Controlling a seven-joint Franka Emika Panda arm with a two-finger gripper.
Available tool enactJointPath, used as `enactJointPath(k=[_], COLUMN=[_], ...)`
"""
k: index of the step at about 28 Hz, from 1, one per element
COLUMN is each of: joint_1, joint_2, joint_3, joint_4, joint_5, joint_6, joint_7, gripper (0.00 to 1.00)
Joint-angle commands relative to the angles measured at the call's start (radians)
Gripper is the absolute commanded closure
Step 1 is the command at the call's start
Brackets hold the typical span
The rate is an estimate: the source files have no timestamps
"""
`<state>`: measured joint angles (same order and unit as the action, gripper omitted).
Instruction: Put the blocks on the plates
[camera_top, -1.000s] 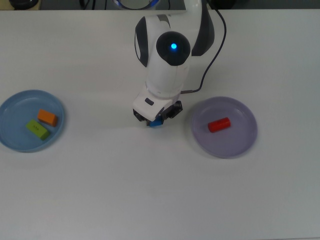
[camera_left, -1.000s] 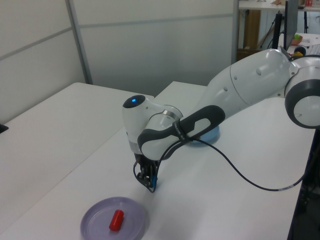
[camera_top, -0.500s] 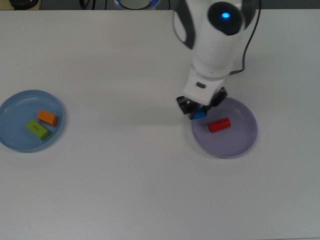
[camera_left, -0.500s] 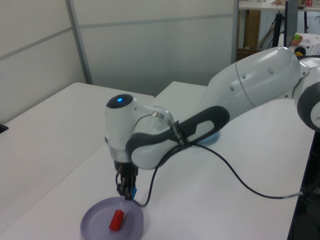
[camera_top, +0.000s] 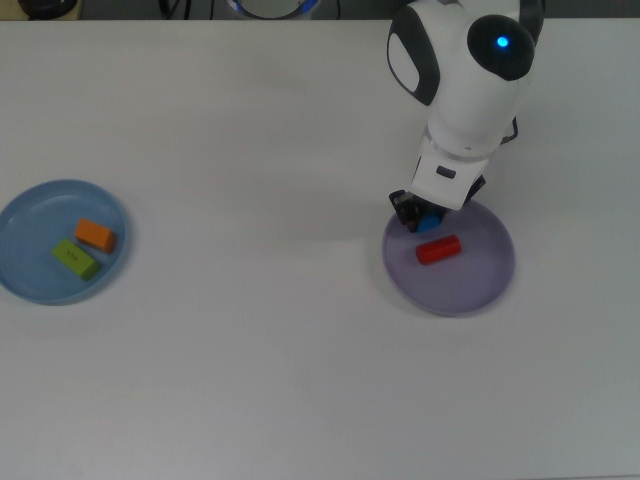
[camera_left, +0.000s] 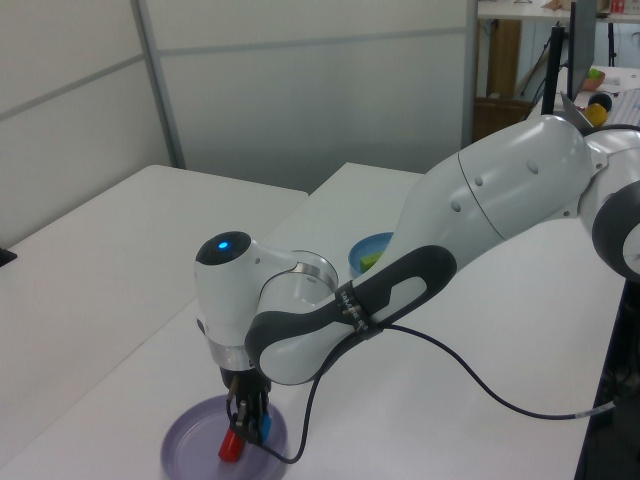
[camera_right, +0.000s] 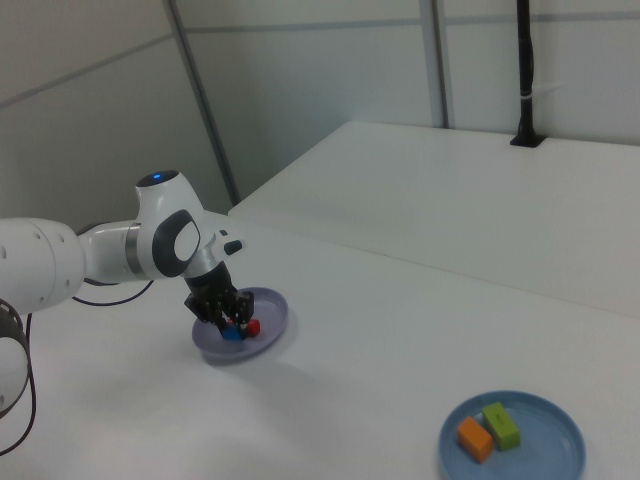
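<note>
1. In the top view, the white robot arm reaches down from the top edge. Its tool is closed on the blue cube, right over the upper left rim of the purple plate.
2. In the top view, the red cylinder lies on its side in the purple plate, just below the tool.
3. In the top view, the blue plate sits far away at the top view's left, on the white counter. The orange block and the green block lie in it, side by side.
4. In the left view, the tool points straight down into the purple plate. The blue cube is held between its fingers. The red cylinder is just beside it, very close.
5. In the left view, the blue plate peeks out behind the arm with something green in it.
6. In the right view, the tool holds the blue cube low over the purple plate, next to the red cylinder.
7. In the right view, the blue plate is near the bottom right with the orange block and the green block in it.
</note>
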<state>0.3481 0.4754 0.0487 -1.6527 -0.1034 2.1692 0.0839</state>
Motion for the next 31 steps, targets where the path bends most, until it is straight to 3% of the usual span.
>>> enactJointPath(k=[1,2,3,6,7,8,20,27,31], joint_1=[0.008,0.009,0.009,0.009,0.009,0.009,0.005,0.002,0.002], joint_2=[0.002,0.002,0.0,-0.004,-0.008,-0.009,-0.067,-0.126,-0.196], joint_3=[-0.009,-0.009,-0.009,-0.009,-0.009,-0.009,-0.027,-0.107,-0.168], joint_4=[0.004,0.002,0.002,0.004,0.002,0.002,0.004,0.07,0.074], joint_5=[-0.01,-0.01,-0.01,-0.01,-0.009,-0.009,-0.004,-0.001,-0.001], joint_6=[0.003,0.001,0.0,-0.003,-0.005,-0.005,-0.034,-0.236,-0.333], joint_7=[0.016,0.016,0.016,0.016,0.016,0.016,0.022,0.065,0.068], gripper=[0.67,0.64,0.5,0.28,0.17,0.0,0.0,0.0,0.0])
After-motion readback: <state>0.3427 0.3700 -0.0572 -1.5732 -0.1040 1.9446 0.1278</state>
